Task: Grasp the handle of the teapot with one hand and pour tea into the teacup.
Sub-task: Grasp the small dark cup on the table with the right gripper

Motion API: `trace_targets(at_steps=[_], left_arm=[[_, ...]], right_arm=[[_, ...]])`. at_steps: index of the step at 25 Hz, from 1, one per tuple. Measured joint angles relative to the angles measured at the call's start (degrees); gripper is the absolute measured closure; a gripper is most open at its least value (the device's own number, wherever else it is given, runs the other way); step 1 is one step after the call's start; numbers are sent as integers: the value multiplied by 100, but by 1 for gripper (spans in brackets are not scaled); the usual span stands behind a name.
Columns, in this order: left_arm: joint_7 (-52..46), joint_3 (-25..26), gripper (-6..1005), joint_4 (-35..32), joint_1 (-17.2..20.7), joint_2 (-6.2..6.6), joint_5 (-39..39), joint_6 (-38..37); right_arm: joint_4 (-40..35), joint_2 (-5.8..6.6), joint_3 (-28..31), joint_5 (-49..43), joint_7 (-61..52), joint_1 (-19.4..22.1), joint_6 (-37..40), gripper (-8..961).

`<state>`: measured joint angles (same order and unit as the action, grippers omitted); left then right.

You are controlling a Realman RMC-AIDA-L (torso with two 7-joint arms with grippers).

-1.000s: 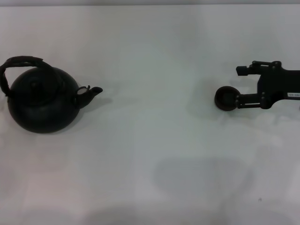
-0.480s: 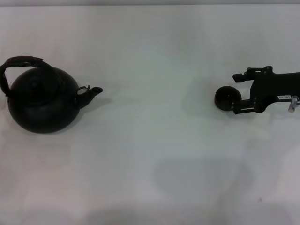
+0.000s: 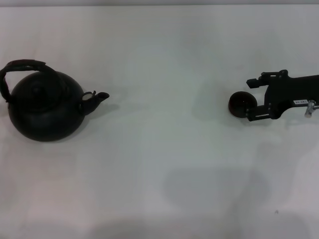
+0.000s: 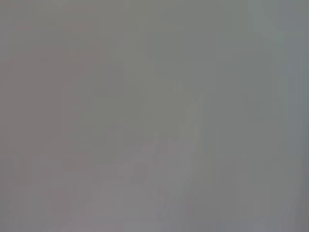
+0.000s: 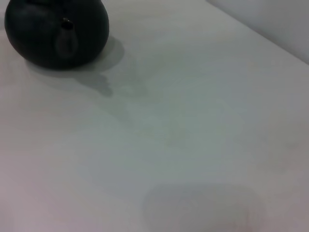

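The black teapot (image 3: 44, 110) stands at the table's left, its spout (image 3: 99, 96) pointing right. Its brownish arched handle (image 3: 22, 67) loops over the top. It also shows in the right wrist view (image 5: 55, 31), far off. The tiny dark teacup (image 3: 240, 103) stands at the right. My right gripper (image 3: 249, 99) comes in from the right edge and is open. Its fingertips sit on either side of the cup's right part, the nearer finger (image 3: 259, 117) overlapping the cup. My left gripper is out of view; its wrist view shows only blank grey.
The white table (image 3: 159, 149) stretches bare between the teapot and the teacup. A wall edge shows at the far back of the table in the right wrist view (image 5: 270, 24).
My right gripper has come down a little and turned slightly. The teacup and teapot have stayed in place.
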<state>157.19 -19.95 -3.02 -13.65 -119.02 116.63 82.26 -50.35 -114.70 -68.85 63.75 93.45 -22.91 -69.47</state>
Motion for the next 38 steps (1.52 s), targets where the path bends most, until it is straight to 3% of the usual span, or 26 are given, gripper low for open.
trace_targets(at_steps=[38], left_arm=[[-4, 0, 259, 28, -51, -7, 0, 2]], right_arm=[[370, -18, -155, -223, -228, -107, 66, 101]])
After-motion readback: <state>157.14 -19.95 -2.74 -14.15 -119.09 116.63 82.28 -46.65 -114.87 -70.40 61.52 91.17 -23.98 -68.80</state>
